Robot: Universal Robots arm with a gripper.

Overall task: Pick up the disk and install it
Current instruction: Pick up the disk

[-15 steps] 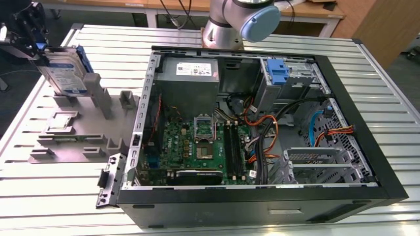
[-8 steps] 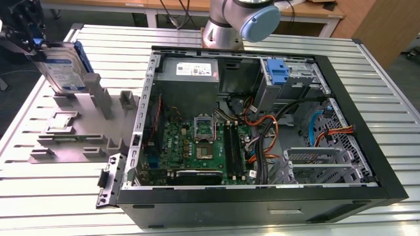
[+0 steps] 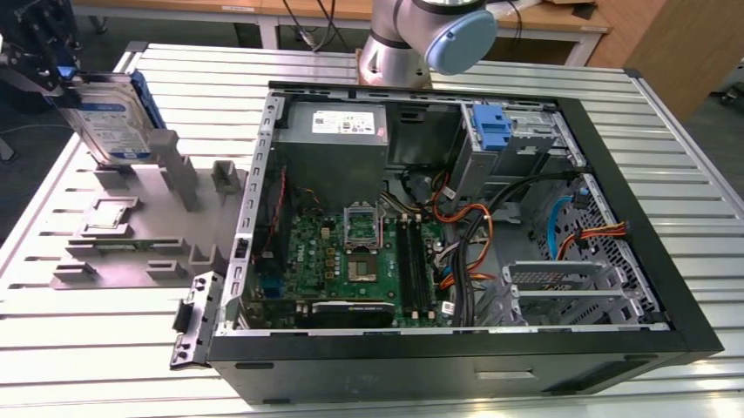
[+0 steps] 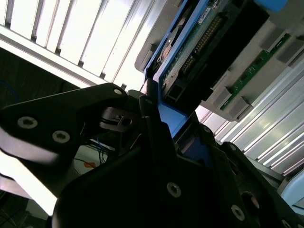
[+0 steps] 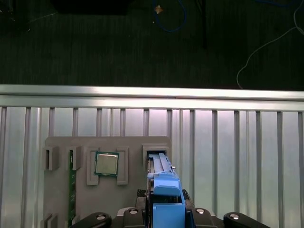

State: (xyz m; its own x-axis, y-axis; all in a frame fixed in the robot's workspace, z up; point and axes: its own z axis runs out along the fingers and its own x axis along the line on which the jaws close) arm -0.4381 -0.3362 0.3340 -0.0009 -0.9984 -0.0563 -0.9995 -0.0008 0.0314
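Observation:
In the exterior view the disk (image 3: 111, 122), a silver-grey drive with a white-and-blue label in a blue carrier, hangs tilted at the exterior view's far left. My gripper (image 3: 68, 80) is shut on its upper end. The disk's lower end sits close above the grey fixture plate (image 3: 117, 252), beside the plate's upright posts (image 3: 174, 174). I cannot tell whether it touches them. In the first wrist view the blue carrier (image 5: 166, 202) stands edge-on between my fingers. The second wrist view shows the disk's circuit-board underside (image 4: 204, 42) and a black finger (image 4: 156, 142) pressed against the blue frame.
The open computer case (image 3: 651, 287) lies at the exterior view's right, with the motherboard (image 3: 348, 261), cables and a drive bay holding a blue bracket (image 3: 494, 131). The fixture plate holds a processor chip (image 5: 106, 164) and a green memory stick (image 5: 72, 190). The slatted metal table (image 3: 70, 331) ends near the fixture.

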